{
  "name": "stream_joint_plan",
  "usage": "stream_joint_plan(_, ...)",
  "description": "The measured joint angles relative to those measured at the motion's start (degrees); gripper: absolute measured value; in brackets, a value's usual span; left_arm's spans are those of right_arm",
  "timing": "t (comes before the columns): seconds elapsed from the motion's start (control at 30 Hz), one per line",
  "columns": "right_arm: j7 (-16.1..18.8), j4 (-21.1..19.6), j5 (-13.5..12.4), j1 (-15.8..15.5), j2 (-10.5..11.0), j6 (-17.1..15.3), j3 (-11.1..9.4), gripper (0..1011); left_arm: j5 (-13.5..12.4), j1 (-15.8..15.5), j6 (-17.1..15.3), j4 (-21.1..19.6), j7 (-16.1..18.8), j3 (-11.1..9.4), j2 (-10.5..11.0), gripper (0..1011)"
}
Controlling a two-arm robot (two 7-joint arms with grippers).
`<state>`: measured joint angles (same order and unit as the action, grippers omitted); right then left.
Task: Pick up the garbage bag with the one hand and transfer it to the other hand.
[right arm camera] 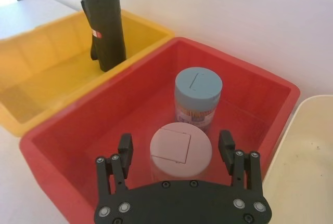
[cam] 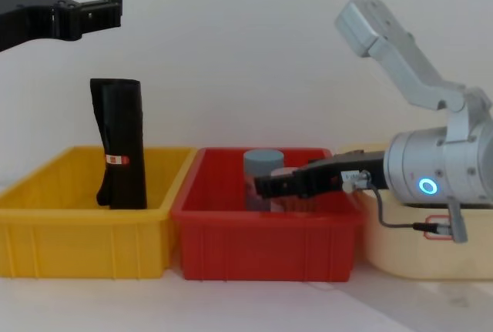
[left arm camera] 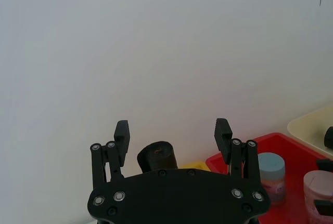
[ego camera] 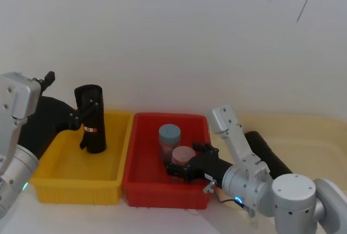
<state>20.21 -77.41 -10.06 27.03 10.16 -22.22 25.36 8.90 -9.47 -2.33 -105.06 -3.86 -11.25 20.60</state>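
Left tool [cam: 115, 2] hangs above the garbage bag [cam: 121, 143], fingers apart, nothing held. The roll stands upright in the yellow bin [ego camera: 51, 182]. Right tool [right arm camera: 177, 148] moves in open around the pink-lidded jar [right arm camera: 181, 150] in the red bin [ego camera: 138, 190]. Recommendation: descend straight, centred on the roll, and close above the label band, leaving length for the handover.

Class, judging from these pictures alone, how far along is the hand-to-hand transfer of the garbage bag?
Done: nothing yet; the garbage bag stands upright in the yellow bin, ungripped. In hand: the left gripper hovers open above the roll. The right gripper moves in open around the pink-lidded jar in the red bin. Left: grasping, lifting, handing over.
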Motion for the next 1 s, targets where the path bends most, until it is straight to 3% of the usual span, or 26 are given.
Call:
stream_joint_plan(0.2, -0.7, 1.2, 1.1, 0.5, -0.1, 0.7, 0.8, 979, 0.0, 0.0, 0.0, 0.0, 0.0, 0.0, 0.0, 1001)
stream_joint_plan(0.6, -1.8, 1.3, 3.0, 0.4, -0.2, 2.1, 1.5, 668, 0.0, 0.0, 0.0, 0.0, 0.0, 0.0, 0.0, 1001)
stream_joint_plan(1.0, -2.1, -3.7, 3.0, -1.0, 0.1, 2.3, 0.0, 668, 0.0, 0.0, 0.0, 0.0, 0.0, 0.0, 0.0, 1001)
